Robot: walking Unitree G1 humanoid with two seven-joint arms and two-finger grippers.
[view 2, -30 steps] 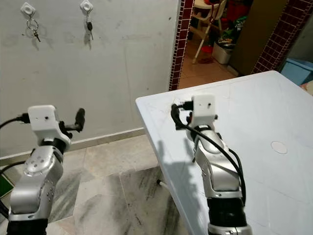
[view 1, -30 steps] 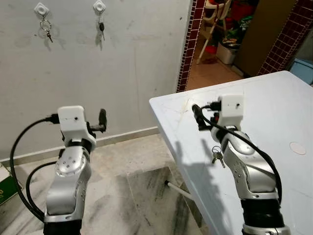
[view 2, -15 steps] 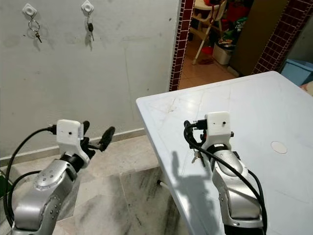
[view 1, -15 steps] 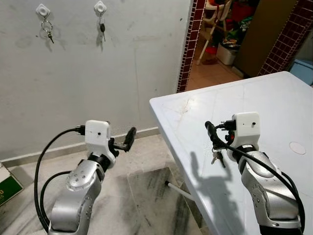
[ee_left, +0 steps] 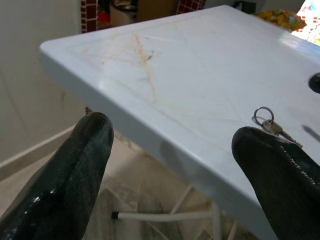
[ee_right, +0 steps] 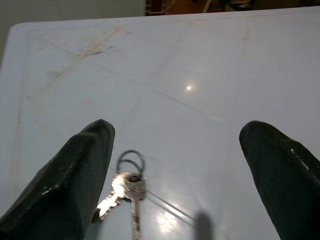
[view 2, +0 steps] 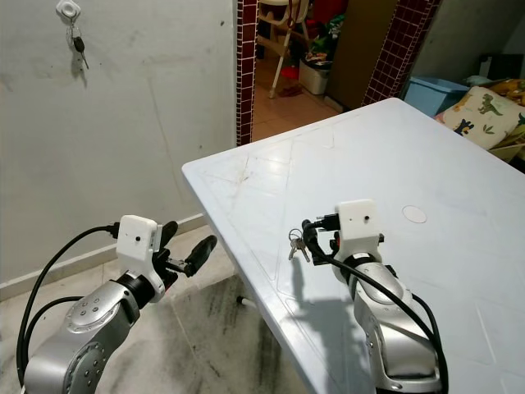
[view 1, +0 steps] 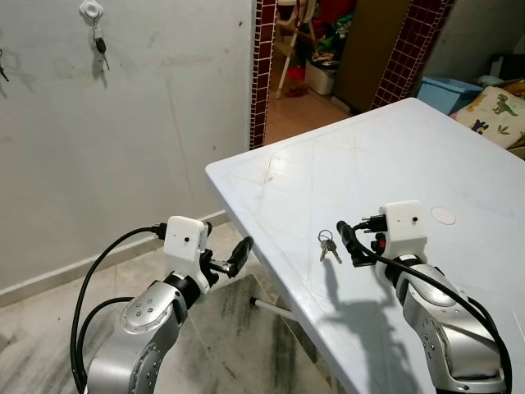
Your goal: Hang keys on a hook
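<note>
Right pincer spread above keys near table edge; left pincer spread beside edge.

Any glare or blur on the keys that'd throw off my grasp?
Right wrist view: the keys are soft, out of focus, with bright glints on them and glare spots on the table. Left wrist view: the keys are sharper, the fingers blurred. Eye views: sharp, and the right arm's shadow falls beside the keys, not over them.

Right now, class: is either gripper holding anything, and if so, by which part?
Nothing is held. The keys lie on the white table, just ahead of the open right gripper. The left gripper is open beside the table's edge.
</note>
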